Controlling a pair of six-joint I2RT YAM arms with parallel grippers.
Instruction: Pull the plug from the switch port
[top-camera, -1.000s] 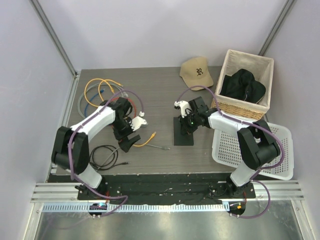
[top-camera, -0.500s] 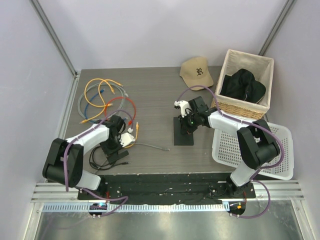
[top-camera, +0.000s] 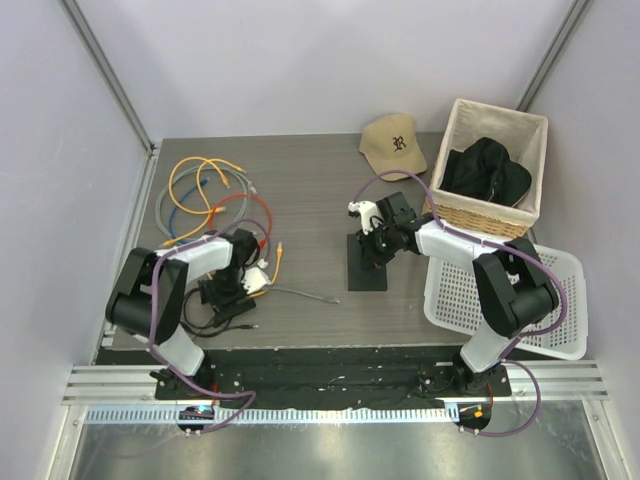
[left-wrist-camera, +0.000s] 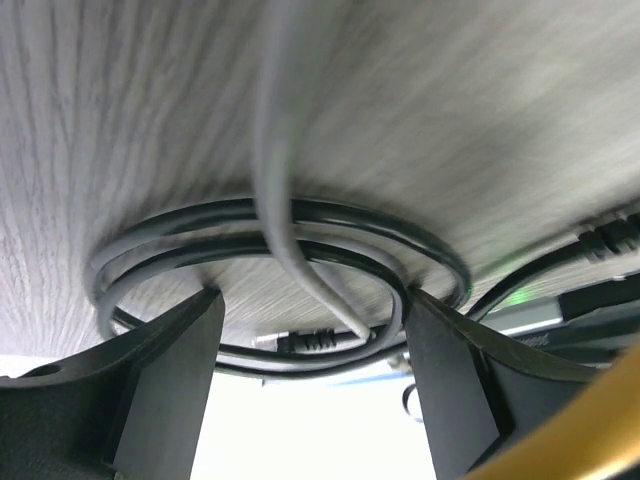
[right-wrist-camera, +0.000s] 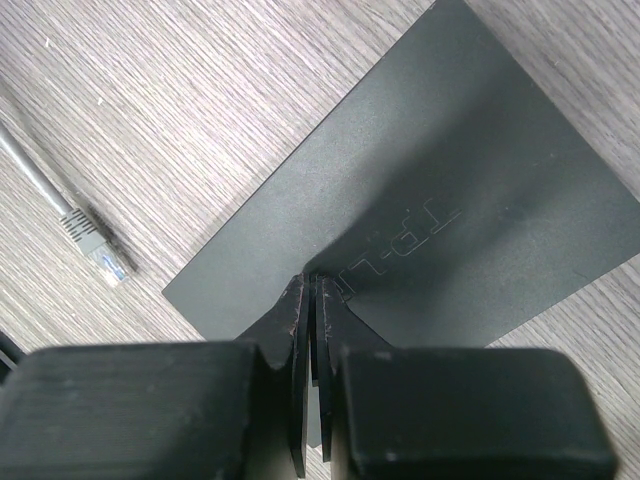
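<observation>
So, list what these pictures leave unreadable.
Flat black rectangular switch box: its ports. Right wrist view shows only its top face; overhead, the right arm covers its far end.
Black coiled cable: its full loop. Left wrist view is blurred, and the fingers of the left pincer cover both sides.

Desk, contents as laid out:
- The switch is laid flat right of centre.
- A cable plug is laid left of the switch, apart from it.
- Coiled cables are placed at the left rear.
- A further cable coil is laid before them, near the front edge.
- A cap is set behind the switch.
- A deep basket is placed at the right rear, with a garment held in it.
- A shallow basket is set before the deep one.
</observation>
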